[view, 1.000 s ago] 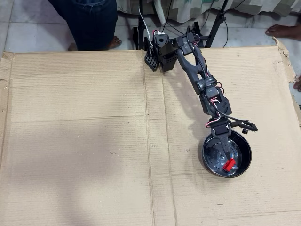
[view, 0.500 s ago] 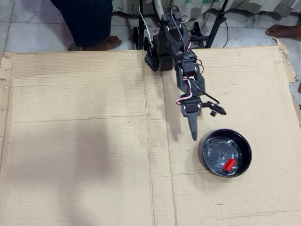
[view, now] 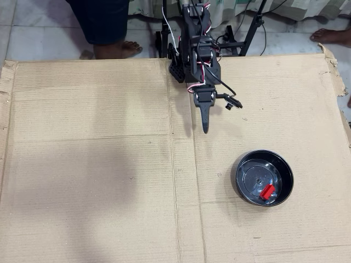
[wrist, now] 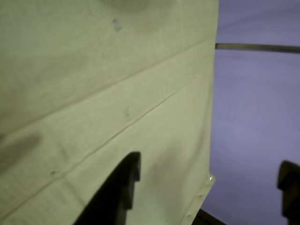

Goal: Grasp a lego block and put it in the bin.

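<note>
The lego block (view: 267, 191) sits inside the bin (view: 247, 164) while the gripper (wrist: 208, 187), fingers wide apart and empty, hangs well away over the cardboard (view: 93, 164).

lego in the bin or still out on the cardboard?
In. The overhead view shows the red lego block lying on the flat bottom of the black bin, toward its lower right; the tool is well clear.

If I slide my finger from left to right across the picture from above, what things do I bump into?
In the overhead view: bare cardboard sheet → end effector → black bowl, with the red lego block lying inside it, toward its right side.
</note>
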